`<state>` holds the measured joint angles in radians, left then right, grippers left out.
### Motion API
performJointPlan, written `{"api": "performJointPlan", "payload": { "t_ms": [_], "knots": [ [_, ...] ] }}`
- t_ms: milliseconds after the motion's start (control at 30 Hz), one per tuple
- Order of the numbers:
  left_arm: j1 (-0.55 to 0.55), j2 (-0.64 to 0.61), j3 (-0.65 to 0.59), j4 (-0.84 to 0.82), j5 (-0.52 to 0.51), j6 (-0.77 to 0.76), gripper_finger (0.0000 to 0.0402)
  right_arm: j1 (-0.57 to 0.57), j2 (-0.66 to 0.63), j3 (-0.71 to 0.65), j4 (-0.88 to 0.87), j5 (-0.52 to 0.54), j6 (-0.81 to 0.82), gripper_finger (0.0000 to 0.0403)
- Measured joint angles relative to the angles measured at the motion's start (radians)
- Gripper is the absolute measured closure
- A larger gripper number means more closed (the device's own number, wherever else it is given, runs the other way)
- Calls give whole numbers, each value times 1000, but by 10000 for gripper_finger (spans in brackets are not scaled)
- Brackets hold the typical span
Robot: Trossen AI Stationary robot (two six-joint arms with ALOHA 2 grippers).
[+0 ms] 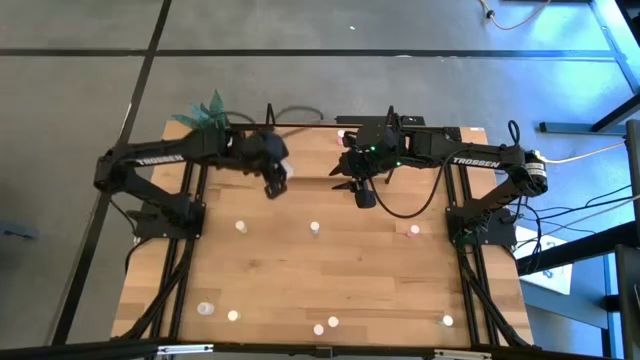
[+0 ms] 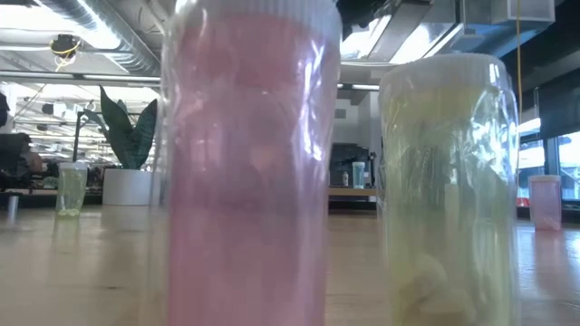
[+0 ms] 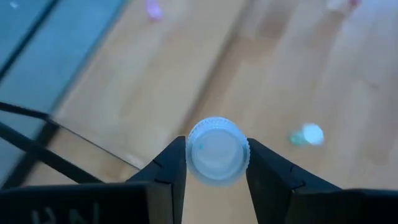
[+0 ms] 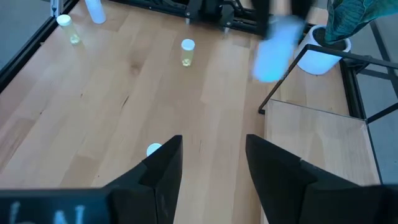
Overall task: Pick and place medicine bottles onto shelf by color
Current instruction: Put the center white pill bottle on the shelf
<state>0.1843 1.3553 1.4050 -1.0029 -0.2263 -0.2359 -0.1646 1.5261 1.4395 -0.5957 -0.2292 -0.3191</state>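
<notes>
Left gripper (image 3: 217, 163): clamped on a white-capped bottle (image 3: 217, 151), held above the table (image 1: 330, 280).
Right gripper (image 4: 211, 163): fingers apart, empty, near the shelf (image 4: 314, 134).

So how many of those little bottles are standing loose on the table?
9 bottles: three across the middle, five along the front edge, one at the back. Another bottle sits in the left claw; the arms may hide more.

Pink bottle (image 2: 249, 163) & pale yellow-green bottle (image 2: 449, 190) up close; white-capped bottle (image 3: 217, 151) btwn dark fingers (image 3: 168, 180).
</notes>
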Motion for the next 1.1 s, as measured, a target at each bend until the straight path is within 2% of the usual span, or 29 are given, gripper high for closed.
{"api": "performJointPlan", "payload": {
  "t_ms": [333, 500, 567, 767, 867, 967, 1100],
  "knots": [
    [213, 114, 206, -18, 17, 260, 284, 0, 0, 0, 22, 0, 0, 224],
    [295, 210, 257, -10, 128, 367, 284, -2, 0, 0, 69, 12, 31, 224],
    [317, 251, 269, -10, 157, 405, 284, -5, 0, 0, 83, 65, 86, 224],
    [355, 353, 278, -4, 162, 475, 284, -22, 0, 0, 82, 328, 215, 224],
    [366, 396, 278, 7, 161, 476, 284, -35, 0, 0, 83, 411, 270, 224],
    [368, 434, 278, 38, 161, 476, 284, -50, 0, 0, 82, 452, 313, 224],
    [367, 487, 278, 91, 162, 482, 284, -68, 0, 0, 82, 455, 314, 224]
  ]
}}
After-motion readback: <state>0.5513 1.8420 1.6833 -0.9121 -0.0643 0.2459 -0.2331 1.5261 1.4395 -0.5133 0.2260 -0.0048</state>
